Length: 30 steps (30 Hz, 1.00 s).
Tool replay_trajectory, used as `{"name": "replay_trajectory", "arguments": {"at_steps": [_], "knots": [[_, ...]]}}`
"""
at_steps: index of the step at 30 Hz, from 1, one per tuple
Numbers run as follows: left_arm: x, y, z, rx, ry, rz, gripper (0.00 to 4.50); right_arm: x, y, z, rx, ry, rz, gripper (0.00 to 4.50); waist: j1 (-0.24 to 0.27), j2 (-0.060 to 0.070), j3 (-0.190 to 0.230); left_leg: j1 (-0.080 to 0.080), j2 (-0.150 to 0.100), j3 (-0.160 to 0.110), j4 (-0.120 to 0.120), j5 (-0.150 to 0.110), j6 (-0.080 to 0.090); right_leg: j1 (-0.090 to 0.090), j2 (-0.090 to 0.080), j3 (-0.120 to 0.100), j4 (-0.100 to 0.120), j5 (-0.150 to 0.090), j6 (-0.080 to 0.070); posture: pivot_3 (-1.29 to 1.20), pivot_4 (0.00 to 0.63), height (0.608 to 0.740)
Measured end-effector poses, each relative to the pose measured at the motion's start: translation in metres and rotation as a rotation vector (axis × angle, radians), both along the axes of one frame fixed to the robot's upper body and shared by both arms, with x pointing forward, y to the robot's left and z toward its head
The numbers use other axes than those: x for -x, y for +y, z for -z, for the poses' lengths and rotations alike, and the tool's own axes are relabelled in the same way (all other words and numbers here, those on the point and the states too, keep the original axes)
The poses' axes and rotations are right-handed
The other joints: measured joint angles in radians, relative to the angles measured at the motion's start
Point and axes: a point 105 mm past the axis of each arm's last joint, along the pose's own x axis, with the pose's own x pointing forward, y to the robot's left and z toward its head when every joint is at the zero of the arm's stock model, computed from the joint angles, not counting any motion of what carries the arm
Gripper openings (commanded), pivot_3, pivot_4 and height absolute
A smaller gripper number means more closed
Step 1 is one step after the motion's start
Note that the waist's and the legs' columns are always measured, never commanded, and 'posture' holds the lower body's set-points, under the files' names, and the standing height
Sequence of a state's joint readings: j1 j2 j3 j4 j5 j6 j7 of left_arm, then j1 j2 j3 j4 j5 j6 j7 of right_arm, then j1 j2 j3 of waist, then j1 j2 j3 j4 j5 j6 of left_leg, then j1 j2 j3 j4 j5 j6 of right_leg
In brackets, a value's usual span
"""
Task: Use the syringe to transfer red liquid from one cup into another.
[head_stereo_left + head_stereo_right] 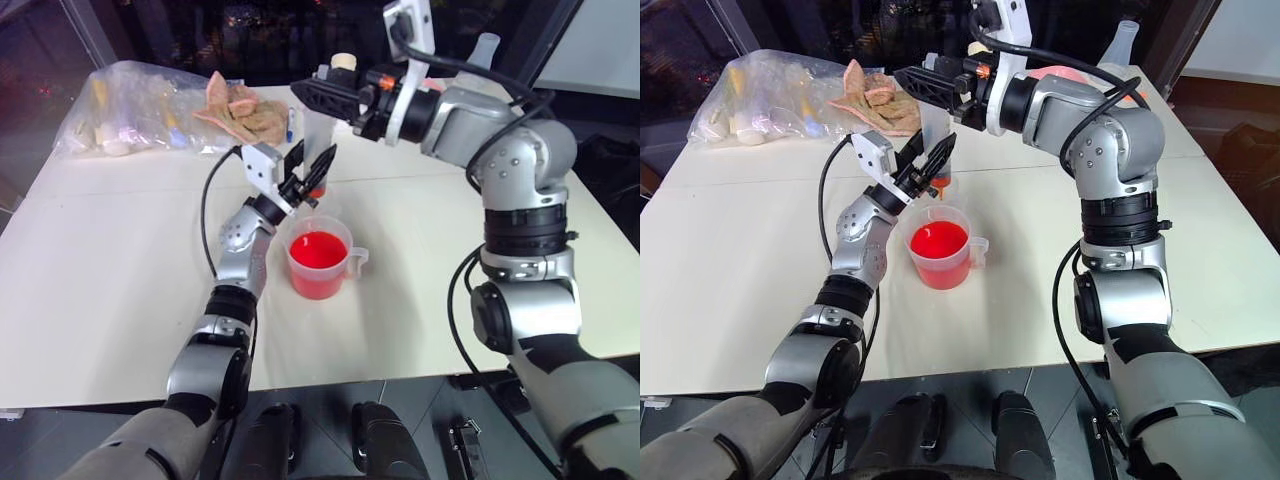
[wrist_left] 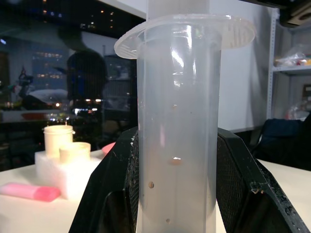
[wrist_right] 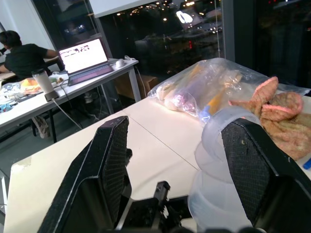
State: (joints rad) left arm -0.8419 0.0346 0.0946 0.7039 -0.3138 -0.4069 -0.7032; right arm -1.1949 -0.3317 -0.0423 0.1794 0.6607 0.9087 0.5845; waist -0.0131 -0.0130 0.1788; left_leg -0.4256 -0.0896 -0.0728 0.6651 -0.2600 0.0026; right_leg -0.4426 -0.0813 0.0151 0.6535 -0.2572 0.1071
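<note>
Where gripper (image 1: pixel 312 172) clamps, syringe (image 2: pixel 176 145) tip hidden

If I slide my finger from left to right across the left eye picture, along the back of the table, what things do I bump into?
Plastic bag → pink cloth → syringe → right gripper.

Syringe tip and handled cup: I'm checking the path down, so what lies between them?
Nothing: the right eye view shows the syringe, gripped by the left tool, with its orange tip just above the handled cup, a bare gap between.
</note>
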Motion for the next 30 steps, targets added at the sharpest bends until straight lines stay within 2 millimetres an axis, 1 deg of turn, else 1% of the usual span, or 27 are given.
{"name": "replay_trajectory", "arguments": {"at_steps": [2, 4, 5, 12, 20, 30], "knots": [[0.000, 0.001, 0.002, 0.000, 0.004, -0.001, 1.52, -0.003, -0.001, 0.002, 0.011, 0.003, 0.018, 1.29, 0.000, 0.000, 0.000, 0.000, 0.000, 0.000, 0.000, 0.000, 0.000, 0.000, 0.000, 0.000, 0.000, 0.000, 0.000, 0.00, 0.150, 0.740], [0.000, 0.001, 0.001, -0.001, 0.003, 0.000, 1.52, -0.006, -0.001, 0.005, 0.014, 0.008, 0.031, 0.26, 0.000, 0.000, 0.000, 0.000, 0.000, 0.000, 0.000, 0.000, 0.000, 0.000, 0.000, 0.000, 0.000, 0.000, 0.000, 0.00, 0.150, 0.740], [0.000, 0.001, 0.001, -0.002, 0.003, -0.001, 1.52, -0.007, -0.001, 0.005, 0.015, 0.008, 0.035, 0.12, 0.000, 0.000, 0.000, 0.000, 0.000, 0.000, 0.000, 0.000, 0.000, 0.000, 0.000, 0.000, 0.000, 0.000, 0.000, 0.00, 0.150, 0.740], [-0.001, 0.002, 0.002, 0.001, 0.011, -0.008, 1.52, -0.009, 0.005, 0.009, 0.014, 0.007, 0.027, 0.12, -0.001, 0.000, 0.000, 0.000, 0.000, 0.000, 0.001, 0.000, -0.001, -0.001, 0.000, 0.000, 0.004, 0.000, 0.000, 0.00, 0.150, 0.740], [-0.001, 0.004, -0.006, 0.011, 0.016, -0.008, 1.52, -0.008, 0.010, 0.010, 0.009, 0.008, 0.016, 0.12, -0.002, 0.000, 0.000, 0.000, 0.000, 0.000, 0.002, 0.001, -0.001, -0.002, 0.000, 0.000, 0.007, 0.000, 0.000, 0.00, 0.150, 0.740], [-0.003, 0.003, -0.003, 0.012, 0.048, -0.005, 1.52, 0.001, 0.017, 0.027, 0.011, 0.047, -0.022, 0.12, -0.002, 0.000, 0.000, 0.001, 0.000, 0.000, 0.002, 0.001, -0.002, -0.003, 0.000, 0.000, 0.010, 0.000, 0.000, 0.00, 0.150, 0.740]]}}
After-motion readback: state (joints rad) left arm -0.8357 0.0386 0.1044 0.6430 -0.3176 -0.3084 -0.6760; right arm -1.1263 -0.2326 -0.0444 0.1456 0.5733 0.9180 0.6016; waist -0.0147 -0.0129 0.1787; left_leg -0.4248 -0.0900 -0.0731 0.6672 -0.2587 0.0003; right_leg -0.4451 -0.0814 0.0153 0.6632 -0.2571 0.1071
